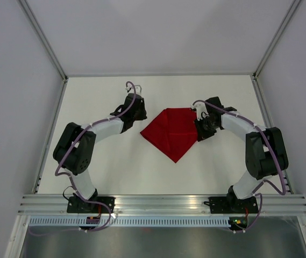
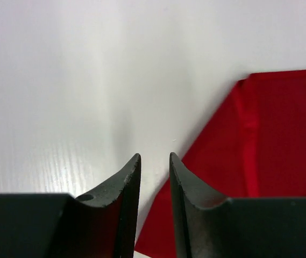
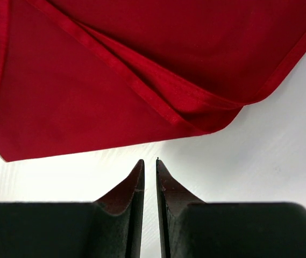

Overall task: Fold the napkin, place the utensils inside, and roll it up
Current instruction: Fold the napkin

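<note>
The red napkin (image 1: 170,131) lies folded on the white table (image 1: 115,166), a flat shape with its point toward the arms. My left gripper (image 1: 139,114) sits just off its upper left edge. In the left wrist view the napkin (image 2: 282,134) fills the right side, and the left gripper (image 2: 154,156) is open by a narrow gap with table and the napkin's edge showing between the jaws. My right gripper (image 1: 199,129) is at the napkin's right edge. The right wrist view shows the layered hem of the napkin (image 3: 115,70) just ahead of the right gripper (image 3: 150,161), whose jaws are nearly together and empty. No utensils are in view.
White walls with metal corner posts (image 1: 48,45) enclose the table on three sides. An aluminium rail (image 1: 163,203) runs along the near edge where both arm bases are bolted.
</note>
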Controlling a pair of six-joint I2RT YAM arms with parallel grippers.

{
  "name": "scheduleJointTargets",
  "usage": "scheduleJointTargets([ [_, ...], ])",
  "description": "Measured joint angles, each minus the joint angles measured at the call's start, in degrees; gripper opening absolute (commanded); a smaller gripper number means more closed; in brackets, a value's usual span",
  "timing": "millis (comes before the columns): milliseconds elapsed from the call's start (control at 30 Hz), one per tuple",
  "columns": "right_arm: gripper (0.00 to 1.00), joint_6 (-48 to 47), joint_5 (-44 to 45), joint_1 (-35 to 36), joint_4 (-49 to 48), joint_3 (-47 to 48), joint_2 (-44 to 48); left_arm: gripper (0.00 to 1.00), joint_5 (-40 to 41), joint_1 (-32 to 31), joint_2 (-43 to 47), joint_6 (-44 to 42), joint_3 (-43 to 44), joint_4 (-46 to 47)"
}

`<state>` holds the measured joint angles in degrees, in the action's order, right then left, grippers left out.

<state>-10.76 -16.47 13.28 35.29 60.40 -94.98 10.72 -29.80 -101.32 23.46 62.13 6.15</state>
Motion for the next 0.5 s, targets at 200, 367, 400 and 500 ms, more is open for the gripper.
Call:
scheduleJointTargets([
  [200,0.19,0.3,1.9,0.0,-0.5,0.7,-4.9,0.29,1.3,0.8,-8.0,0.7,3.9,-7.5],
  [367,0.19,0.5,2.4,0.0,-0.8,2.5,-7.3,0.27,1.2,0.9,-10.0,1.9,4.7,-8.8],
  [400,0.19,0.5,2.5,0.0,-0.9,3.2,-8.0,0.27,1.2,0.9,-10.0,2.2,4.6,-9.0],
  [500,0.19,0.5,2.5,0.0,-1.0,5.4,-9.9,0.26,1.2,0.9,-9.9,3.2,3.9,-7.9],
])
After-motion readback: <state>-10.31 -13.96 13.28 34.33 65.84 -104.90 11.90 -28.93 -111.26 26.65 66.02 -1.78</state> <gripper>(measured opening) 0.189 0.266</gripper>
